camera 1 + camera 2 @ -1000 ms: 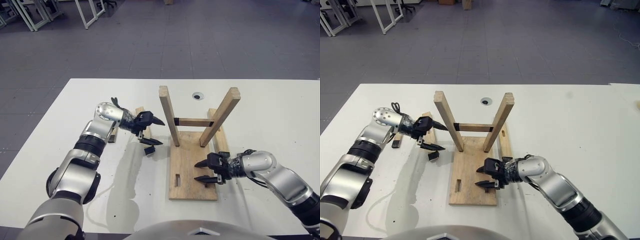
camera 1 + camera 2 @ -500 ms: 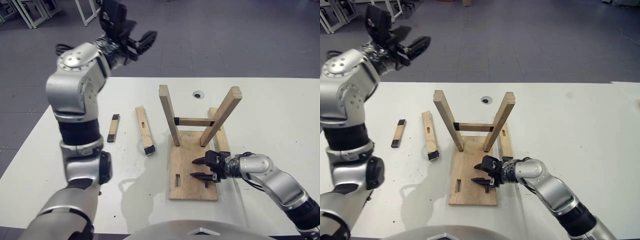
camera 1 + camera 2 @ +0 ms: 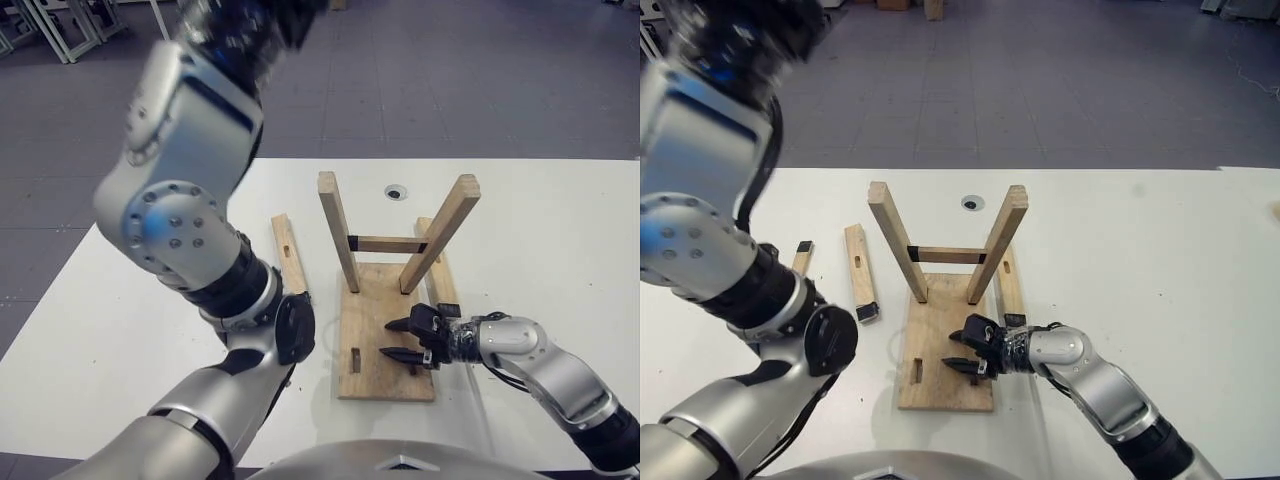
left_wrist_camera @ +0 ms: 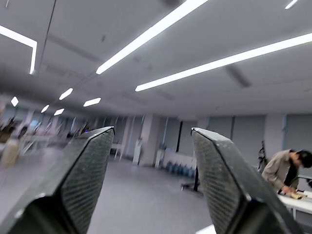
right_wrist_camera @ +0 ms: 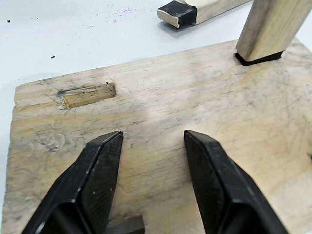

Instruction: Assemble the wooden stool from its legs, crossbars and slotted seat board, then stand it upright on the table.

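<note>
Right wrist view: right end effector [image 5: 152, 135] spread over seat board [image 5: 161, 87] holding two legs [image 3: 338, 232]; left end effector [image 4: 152, 130] spread.

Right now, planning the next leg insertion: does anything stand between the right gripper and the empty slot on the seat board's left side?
Nothing visible does. The right gripper, fingers open, is over the seat board, and only bare wood lies between it and the empty slot.
</note>
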`<move>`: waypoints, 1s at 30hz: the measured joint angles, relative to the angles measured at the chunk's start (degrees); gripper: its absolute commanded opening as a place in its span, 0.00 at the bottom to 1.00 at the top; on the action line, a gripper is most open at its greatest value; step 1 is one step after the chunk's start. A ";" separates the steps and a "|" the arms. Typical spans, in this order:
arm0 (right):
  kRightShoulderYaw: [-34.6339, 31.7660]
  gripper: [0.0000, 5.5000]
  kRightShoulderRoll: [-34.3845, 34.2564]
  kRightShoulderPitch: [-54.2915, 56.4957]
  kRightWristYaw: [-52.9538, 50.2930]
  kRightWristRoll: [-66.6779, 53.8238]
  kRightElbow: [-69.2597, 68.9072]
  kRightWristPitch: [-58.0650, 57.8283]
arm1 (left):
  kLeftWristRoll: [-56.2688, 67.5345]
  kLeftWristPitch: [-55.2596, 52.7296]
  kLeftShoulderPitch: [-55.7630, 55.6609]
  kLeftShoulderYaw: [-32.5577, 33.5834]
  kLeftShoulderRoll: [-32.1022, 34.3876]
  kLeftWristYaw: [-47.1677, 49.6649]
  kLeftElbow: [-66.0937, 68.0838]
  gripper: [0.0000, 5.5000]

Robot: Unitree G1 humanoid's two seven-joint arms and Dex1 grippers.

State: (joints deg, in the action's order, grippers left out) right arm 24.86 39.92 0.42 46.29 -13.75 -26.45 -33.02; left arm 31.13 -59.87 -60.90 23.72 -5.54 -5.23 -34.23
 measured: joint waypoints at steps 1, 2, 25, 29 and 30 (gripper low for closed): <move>0.08 0.42 -0.23 -0.26 -0.16 0.00 -0.08 -0.33 | 0.10 -1.11 1.18 -0.62 0.60 0.88 0.10 0.53; 0.13 0.42 -0.40 -0.42 -0.38 0.00 -0.26 -0.58 | 0.08 -2.31 4.77 -1.66 1.06 1.11 0.31 0.53; -0.24 0.42 -2.21 -1.33 -2.27 -0.11 -1.45 -2.18 | 5.66 8.60 17.87 -10.46 8.96 -1.25 3.65 0.53; -0.77 0.42 -2.07 3.41 0.59 -0.20 3.83 -0.77 | 6.73 10.20 6.95 -2.75 14.39 4.07 6.41 0.53; -1.33 0.42 -2.55 5.30 0.48 -0.09 6.23 -0.78 | 5.70 10.16 6.46 -1.79 17.32 4.66 7.46 0.53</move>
State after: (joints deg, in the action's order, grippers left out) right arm 23.53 37.37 5.72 46.77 -13.84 -20.22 -33.80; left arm 36.82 -49.71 -54.44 21.93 11.78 -0.58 -26.77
